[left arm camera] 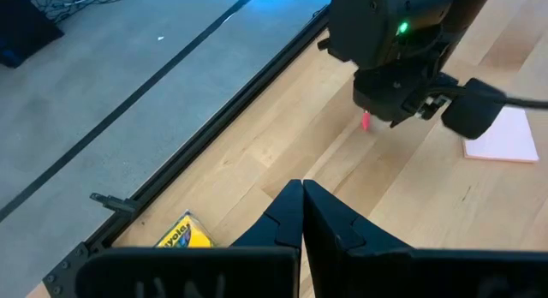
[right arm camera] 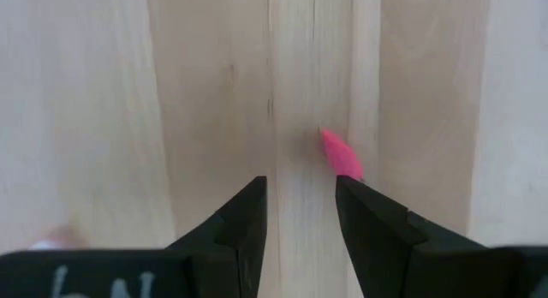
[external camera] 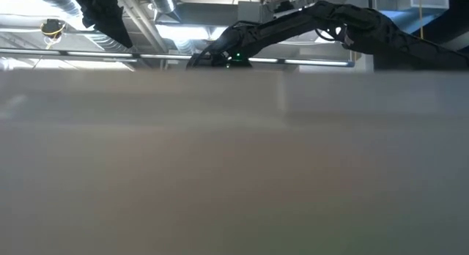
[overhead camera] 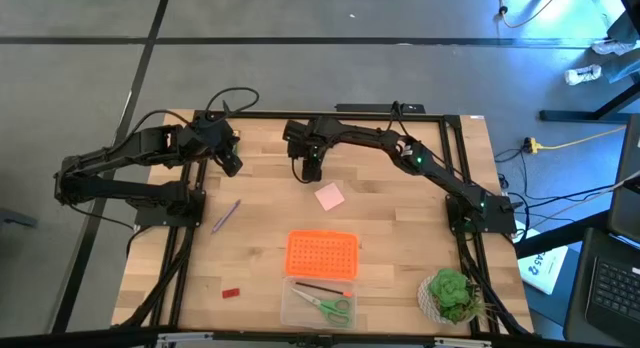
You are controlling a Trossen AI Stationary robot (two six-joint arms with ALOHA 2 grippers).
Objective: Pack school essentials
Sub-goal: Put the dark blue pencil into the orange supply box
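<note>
My right gripper [overhead camera: 310, 172] points down at the far middle of the table, open, with bare wood between its fingers [right arm camera: 300, 204]. A small pink piece [right arm camera: 341, 154] lies on the wood just beyond one fingertip; it also shows under that gripper in the left wrist view [left arm camera: 366, 121]. The pink square pad [overhead camera: 330, 196] lies flat just nearer. My left gripper [left arm camera: 301, 204] is shut and empty, raised over the far left [overhead camera: 232, 164], above the yellow crayon box [left arm camera: 184, 234]. A purple pen [overhead camera: 226, 215], a tiny red block [overhead camera: 231, 292] and green-handled scissors [overhead camera: 328, 306] lie nearer. My right gripper touches nothing between its fingers. One fingertip [right arm camera: 364, 199] stands right at the near end of the small pink piece [right arm camera: 347, 167], coming from above; whether it touches the piece I cannot tell. The piece lies on the table.
An orange perforated lid [overhead camera: 322, 253] lies at the middle. Right behind the near edge stands a clear plastic box [overhead camera: 292, 314] with the scissors and a dark pen with a red end inside. A potted plant [overhead camera: 450, 296] stands at the near right. A blurred grey surface fills most of the low view.
</note>
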